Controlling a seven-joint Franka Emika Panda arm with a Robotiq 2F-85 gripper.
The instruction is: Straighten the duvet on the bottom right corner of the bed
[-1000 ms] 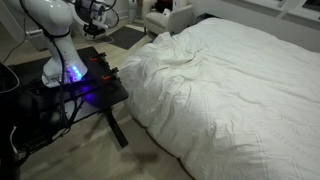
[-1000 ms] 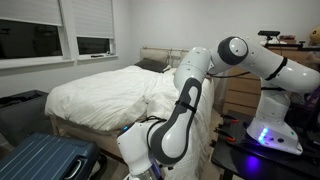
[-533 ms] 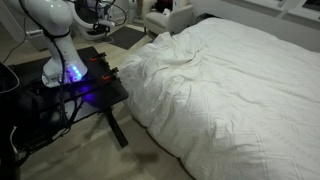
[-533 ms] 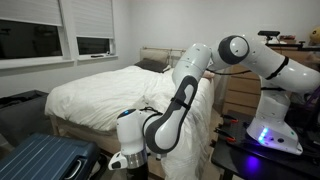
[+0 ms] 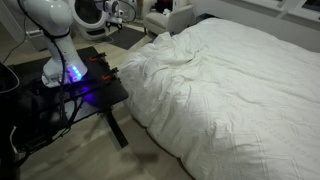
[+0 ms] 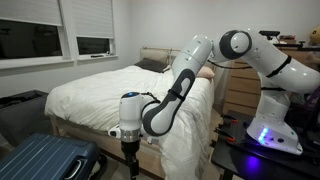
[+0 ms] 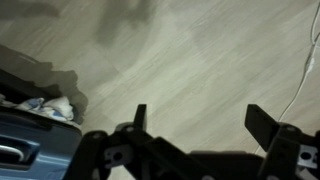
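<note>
The white duvet [image 5: 230, 90] covers the wide bed [image 6: 150, 55] and is bunched in folds at the corner [image 5: 150, 65] nearest the black table. It also shows in an exterior view [image 6: 105, 90], hanging over the bed's side. My gripper [image 6: 131, 168] hangs low beside the bed, pointing down at the floor, apart from the duvet. In the wrist view the gripper [image 7: 200, 120] is open and empty, with both dark fingers [image 7: 140, 115] over bare wood floor. No duvet shows in that view.
The black table [image 5: 75, 90] with the robot base [image 5: 65, 65] stands by the bed corner. A blue suitcase [image 6: 45, 160] lies on the floor near the gripper and shows in the wrist view [image 7: 30, 140]. A wooden dresser [image 6: 240, 90] stands behind the arm.
The arm has swung away from the camera toward the bed's side, and the gripper has risen slightly, still pointing at the floor by the suitcase. The duvet has not moved.
</note>
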